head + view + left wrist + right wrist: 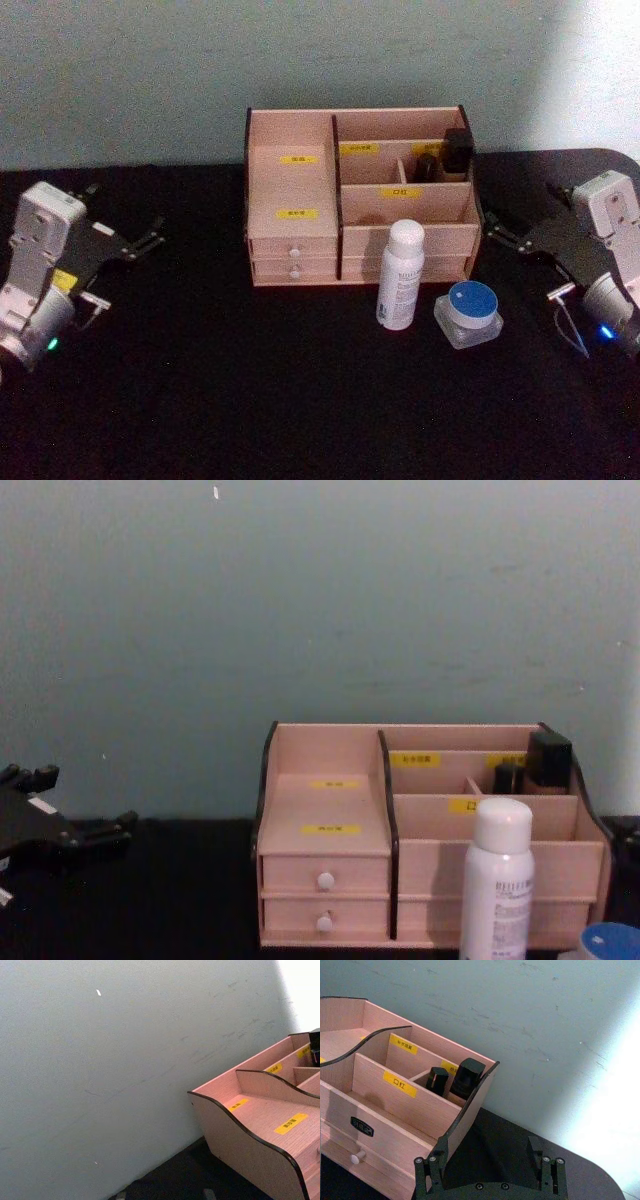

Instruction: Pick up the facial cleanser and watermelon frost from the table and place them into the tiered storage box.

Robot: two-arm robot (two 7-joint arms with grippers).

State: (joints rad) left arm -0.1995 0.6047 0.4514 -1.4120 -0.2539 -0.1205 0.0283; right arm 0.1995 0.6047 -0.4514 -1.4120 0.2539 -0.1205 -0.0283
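A white upright bottle (400, 275) and a low clear jar with a blue lid (468, 313) stand on the black table just in front of the tiered storage box (290, 125), toward its right half. I cannot read which is the facial cleanser and which the watermelon frost. The bottle (497, 880) hides part of the box front (320, 780) in the chest view. My left gripper (155, 236) hovers open to the left of the box. My right gripper (495, 235) is open beside the box's right wall (465, 1125), its gripper (487, 1165) holding nothing.
Dark cosmetic bottles (457, 150) stand in the box's rear right compartment (467, 1077). Two white-knobbed drawers (294, 262) face me at the lower left of the box. A grey wall rises right behind it. Bare black tabletop lies in front and to both sides.
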